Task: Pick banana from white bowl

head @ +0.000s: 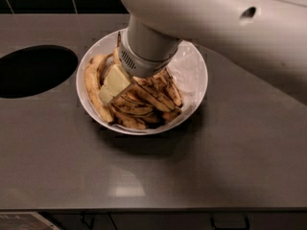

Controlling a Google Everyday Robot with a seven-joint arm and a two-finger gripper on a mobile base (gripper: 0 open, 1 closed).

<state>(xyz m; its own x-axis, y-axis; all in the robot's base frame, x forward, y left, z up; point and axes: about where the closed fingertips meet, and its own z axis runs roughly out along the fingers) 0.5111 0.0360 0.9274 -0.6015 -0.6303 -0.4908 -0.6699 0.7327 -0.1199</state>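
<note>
Currently the gripper (114, 86) sits low inside the white bowl (194, 73) near the counter's (201, 176) far edge, just beside the long banana (92, 87); whether it grips anything cannot be told.

A grey-brown counter (216, 171) fills the view, smooth, with a dull glare near 6 o'clock. Just 1 thing rests directly on it: the white bowl (197, 87), a little above the middle, toward 12 o'clock. At 9 o'clock a dark round hole (33, 71) is cut into the top, near the bowl but apart from it. The gripper (117, 86) is down inside that bowl, on its 9 o'clock side.
</note>
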